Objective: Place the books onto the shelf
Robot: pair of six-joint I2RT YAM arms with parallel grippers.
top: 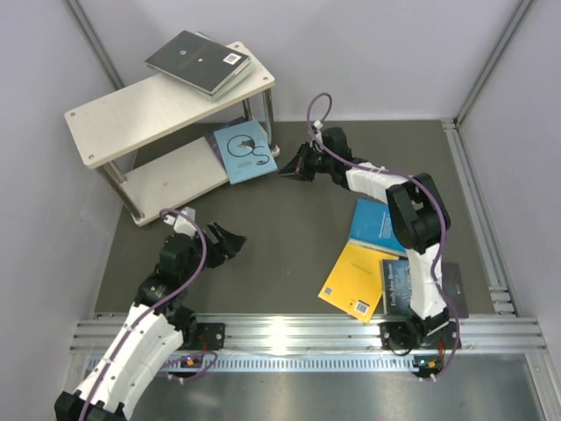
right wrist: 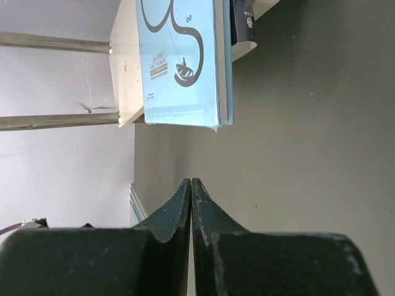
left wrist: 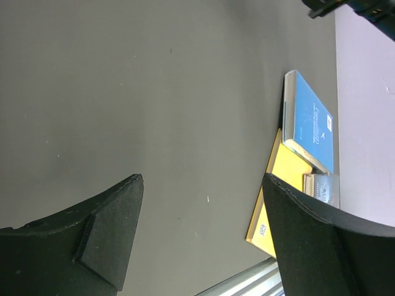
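Note:
The shelf [top: 123, 118] stands at the back left. A dark green book [top: 195, 60] lies on its top board, over another book. A light blue book with a black swirl [top: 245, 149] [right wrist: 179, 61] lies on the lower board [right wrist: 126, 61], overhanging its right end. My right gripper [top: 285, 168] [right wrist: 191, 180] is shut on nothing, a short gap from that book's edge. A bright blue book [top: 379, 225] [left wrist: 311, 123], a yellow one [top: 353, 281] [left wrist: 287, 172] and a dark blue one [top: 394, 281] lie at the front right. My left gripper [top: 230, 241] [left wrist: 202, 185] hangs open over bare mat.
A dark book [right wrist: 242, 21] lies partly beneath the light blue one on the lower board. Thin metal posts [right wrist: 55, 121] carry the boards. The right arm [top: 421, 228] reaches over the front-right books. An aluminium rail [top: 289, 329] runs along the near edge.

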